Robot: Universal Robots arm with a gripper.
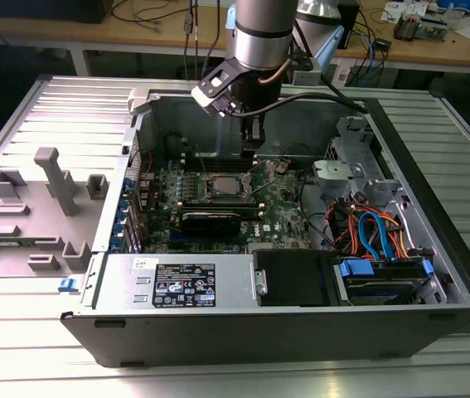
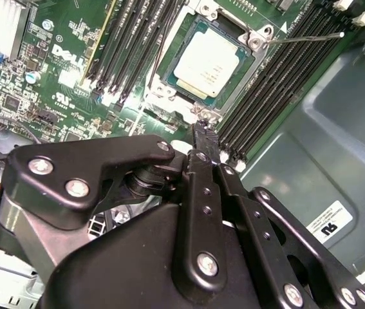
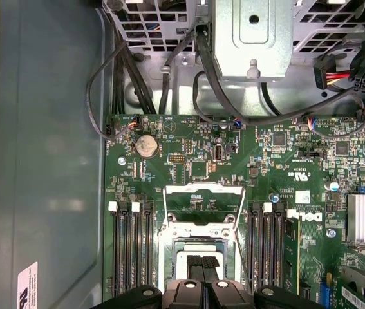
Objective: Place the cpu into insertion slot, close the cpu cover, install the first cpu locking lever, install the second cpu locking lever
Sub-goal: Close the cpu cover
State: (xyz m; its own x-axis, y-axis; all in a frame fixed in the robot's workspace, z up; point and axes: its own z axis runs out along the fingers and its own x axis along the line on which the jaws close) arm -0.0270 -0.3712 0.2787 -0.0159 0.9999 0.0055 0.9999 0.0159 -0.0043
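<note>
Inside pc case point(image 1: 284, 336): we log gripper point(image 2: 200, 132) closed up, empty, tip just beside insertion slot point(image 2: 257, 42) w/ cpu point(image 2: 209, 62) seated.

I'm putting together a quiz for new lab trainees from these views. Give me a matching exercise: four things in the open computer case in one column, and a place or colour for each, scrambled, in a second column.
Things:
A. cpu
B. end effector
C. power-supply box
D. drive cables

Descriptions:
1. blue and orange, at the exterior view's right
2. silver-grey top, lying in the insertion slot
3. black, poised by the insertion slot's edge
4. carries a dark label, along the near wall of the case

Pairs: A-2, B-3, C-4, D-1
</note>
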